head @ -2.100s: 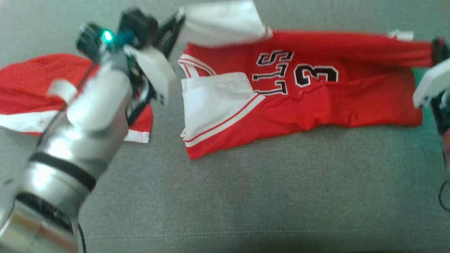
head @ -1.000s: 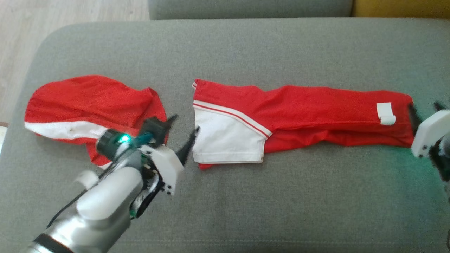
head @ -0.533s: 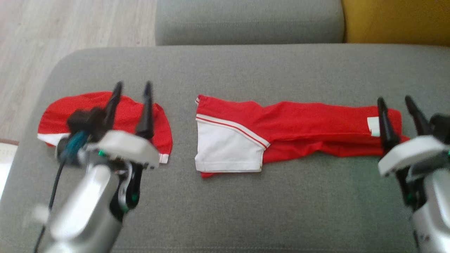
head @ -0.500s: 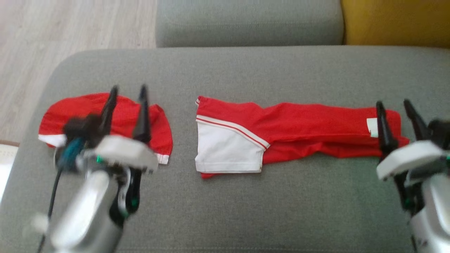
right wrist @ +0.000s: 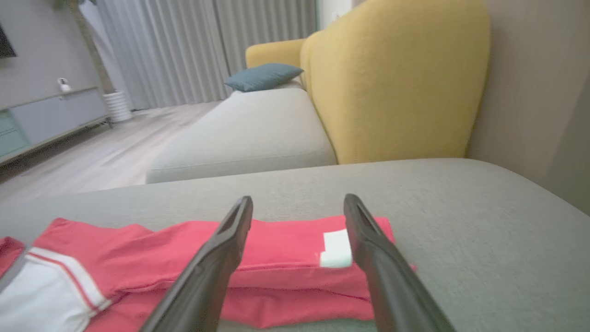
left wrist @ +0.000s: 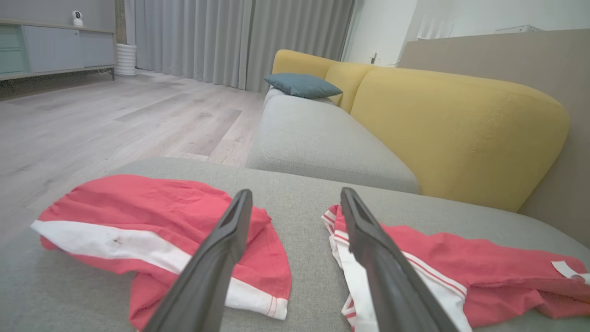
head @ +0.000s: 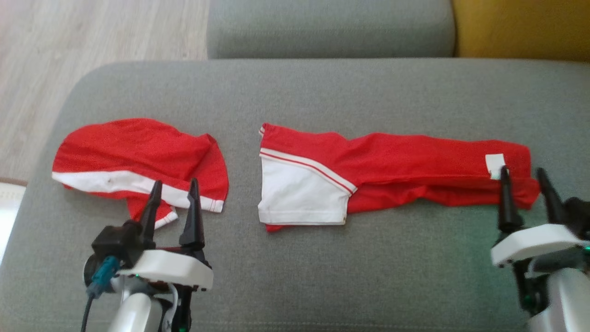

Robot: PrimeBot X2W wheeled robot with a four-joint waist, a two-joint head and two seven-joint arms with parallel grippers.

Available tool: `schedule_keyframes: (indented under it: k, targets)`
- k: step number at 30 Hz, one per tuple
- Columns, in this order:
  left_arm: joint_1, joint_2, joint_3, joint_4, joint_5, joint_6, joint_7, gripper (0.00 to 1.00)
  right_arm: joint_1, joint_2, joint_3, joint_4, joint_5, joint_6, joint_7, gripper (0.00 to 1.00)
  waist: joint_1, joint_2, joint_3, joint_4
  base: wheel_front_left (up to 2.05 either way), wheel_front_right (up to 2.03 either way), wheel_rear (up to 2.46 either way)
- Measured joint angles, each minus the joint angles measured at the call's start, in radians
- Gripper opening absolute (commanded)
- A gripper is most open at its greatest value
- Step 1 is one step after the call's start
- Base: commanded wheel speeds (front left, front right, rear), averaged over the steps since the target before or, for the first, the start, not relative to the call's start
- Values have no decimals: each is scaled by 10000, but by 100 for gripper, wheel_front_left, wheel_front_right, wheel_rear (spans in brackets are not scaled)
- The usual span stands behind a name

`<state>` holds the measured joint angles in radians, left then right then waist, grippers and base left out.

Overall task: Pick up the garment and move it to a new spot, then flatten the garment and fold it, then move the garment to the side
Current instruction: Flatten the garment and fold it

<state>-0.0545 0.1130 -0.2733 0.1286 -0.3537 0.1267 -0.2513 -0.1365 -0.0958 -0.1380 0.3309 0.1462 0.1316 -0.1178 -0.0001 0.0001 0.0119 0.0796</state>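
My left gripper (head: 174,183) stands spread wide with nothing between its fingers, low over the front part of the grey cushion (head: 345,276). Its fingertips point at the near edge of a crumpled red cloth (head: 133,147) with a white band, which lies just ahead on my left. My right gripper (head: 522,171) is likewise spread and empty, its fingertips at the right end of the garment (head: 405,161); whether they touch the fabric I cannot tell. The garment, red with a white panel, lies folded into a long strip across the middle of the cushion. Its white panel is toward the left end and a small white label (head: 494,163) sits at the right end, beside my right gripper's left finger. A gap of cushion separates it from the red cloth. Beyond the cushion are a second grey seat (head: 329,27), a yellow backrest (head: 521,27) and pale wooden floor (head: 69,46).
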Motion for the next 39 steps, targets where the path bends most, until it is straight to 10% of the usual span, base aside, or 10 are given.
schedule_keyframes:
  k: [14,30,31,32,39]
  targets:
    - [-944,-577,274,470,832,-930,-17,100,-3157,146,-3873,2602,-970,0,2585,100,0,0,1734,394,0,0,0]
    - [-1579,-656,284,566,869,-1001,-52,100,-4109,36,-4460,3814,-1900,0,3919,100,0,0,2532,400,0,0,0]
    - [-1624,-656,286,545,869,-999,-52,100,-4131,36,-4456,3812,-1881,0,3931,36,0,0,2553,387,0,0,0]
    - [-1650,-660,288,539,869,-999,-52,100,-4136,36,-4441,3804,-1827,0,3956,0,1,0,2571,376,0,0,0]
    - [-1672,-663,293,543,871,-997,-52,100,-4129,-92,-4552,3764,-2052,0,3831,0,0,0,2525,368,0,0,0]
